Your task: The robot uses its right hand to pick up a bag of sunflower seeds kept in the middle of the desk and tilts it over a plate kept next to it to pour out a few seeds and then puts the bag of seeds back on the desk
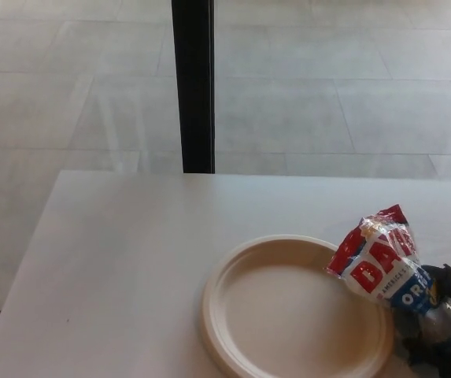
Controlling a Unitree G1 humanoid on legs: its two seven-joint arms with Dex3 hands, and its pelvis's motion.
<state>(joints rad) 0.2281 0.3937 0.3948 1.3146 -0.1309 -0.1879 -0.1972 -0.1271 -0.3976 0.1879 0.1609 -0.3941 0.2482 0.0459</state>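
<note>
A red, white and blue bag of sunflower seeds (382, 260) is tilted with its top leaning left over the right rim of a round beige plate (288, 315). My right hand (445, 315) comes in at the lower right corner and is shut on the bag's lower end. The bag's bottom part is hidden by the black fingers. The plate lies on the white desk (131, 260), and I see no seeds on its visible surface. My left hand does not show.
The desk's far edge runs across the middle of the picture, with its left edge slanting down to the lower left. Beyond it lies a pale tiled floor with a black vertical post (193, 87) behind the desk.
</note>
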